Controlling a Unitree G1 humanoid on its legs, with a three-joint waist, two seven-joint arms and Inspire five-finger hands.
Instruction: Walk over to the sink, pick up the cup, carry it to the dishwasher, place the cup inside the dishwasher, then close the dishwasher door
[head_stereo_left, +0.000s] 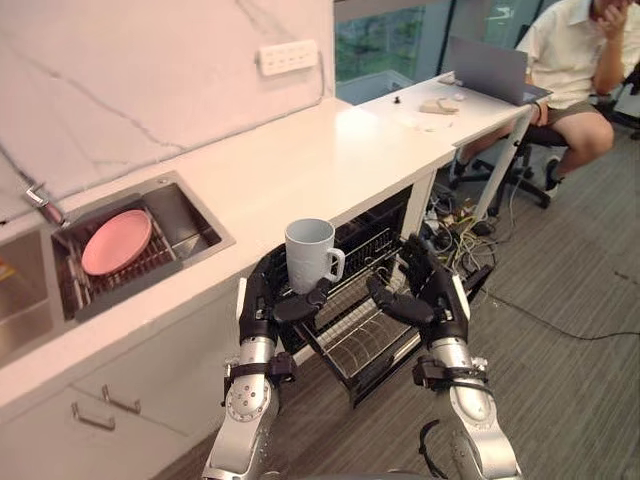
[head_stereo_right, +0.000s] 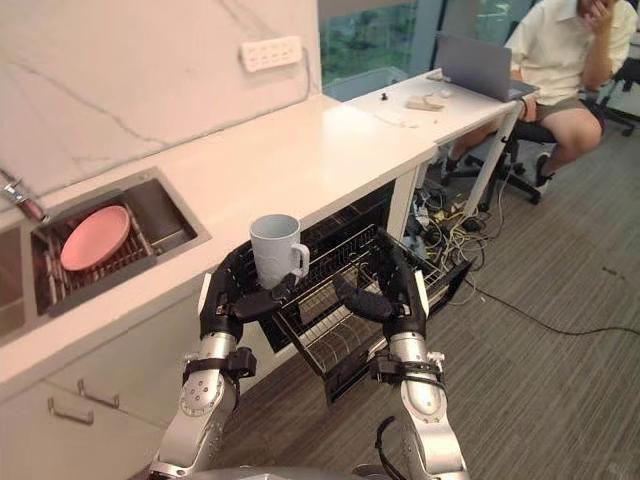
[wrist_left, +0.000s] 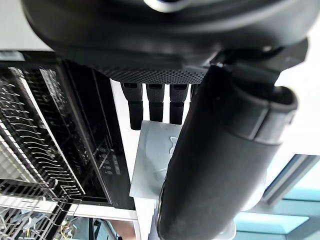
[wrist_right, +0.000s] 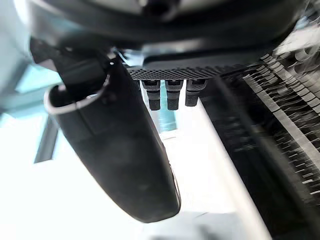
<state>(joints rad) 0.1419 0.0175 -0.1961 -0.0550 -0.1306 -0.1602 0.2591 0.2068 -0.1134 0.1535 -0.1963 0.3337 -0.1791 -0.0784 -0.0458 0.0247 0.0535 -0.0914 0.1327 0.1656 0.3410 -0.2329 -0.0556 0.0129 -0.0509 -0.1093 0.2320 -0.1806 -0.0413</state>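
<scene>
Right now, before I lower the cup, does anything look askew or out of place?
Nothing stands out. The cup sits upright in the left hand at the pulled-out dishwasher rack, and the right hand beside it holds nothing.

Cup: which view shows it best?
Left eye view: nearly the whole cup, upright with its handle, stands in the left hand. Right eye view shows the same. Left wrist view shows part of its wall behind the thumb. Right wrist view: cannot tell.
</scene>
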